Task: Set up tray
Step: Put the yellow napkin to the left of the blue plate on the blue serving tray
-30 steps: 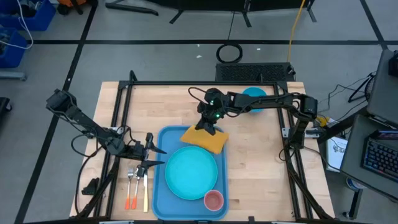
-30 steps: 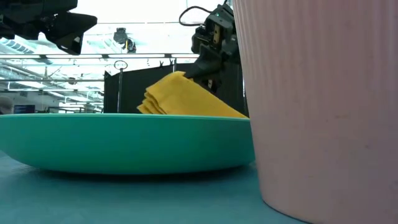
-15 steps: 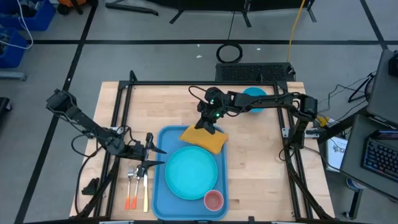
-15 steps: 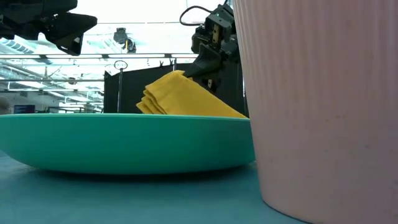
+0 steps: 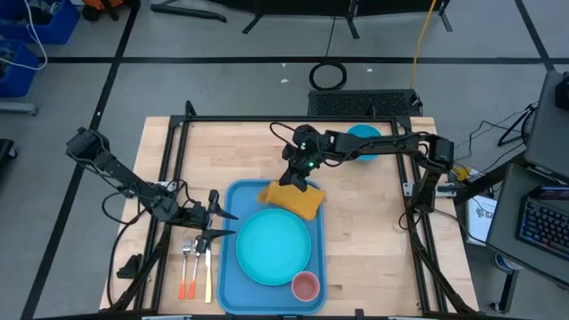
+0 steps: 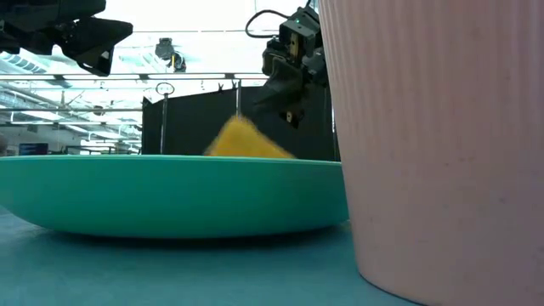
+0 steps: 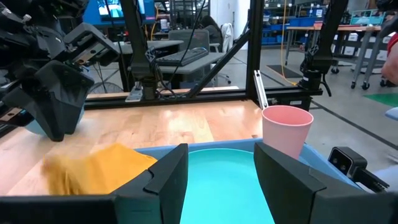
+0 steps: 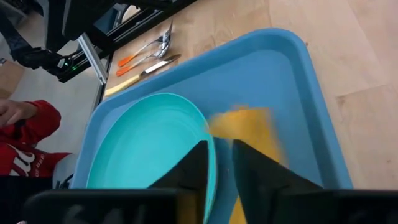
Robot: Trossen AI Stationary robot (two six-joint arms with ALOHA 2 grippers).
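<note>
The yellow napkin (image 5: 293,197) is no longer pinched: half a second ago the right jaws were clamped on its raised edge and held it tilted up over the far end of the tray (image 5: 231,283), and now those jaws stand apart with the cloth loose just below them, smeared by motion in the low view and sitting lower behind the rim of the turquoise plate (image 6: 170,191). The right wrist view shows the same thing, the napkin directly beyond the parted jaws, over the blue tray floor beside the plate's edge. I judge this to be the release that puts the napkin on the tray, so that placing looks nearly done. The tray itself lies under and in front of the right jaws, and just to the inner side of the left jaws, which wait spread apart and empty at its long edge. It already carries the plate and the pink cup (image 5: 305,285). The cutlery (image 5: 196,267) lies on the tabletop right under the left jaws, not yet on the tray. No brand or label can be read; white lettering on a red garment (image 8: 18,158) is too cropped to make out.
</note>
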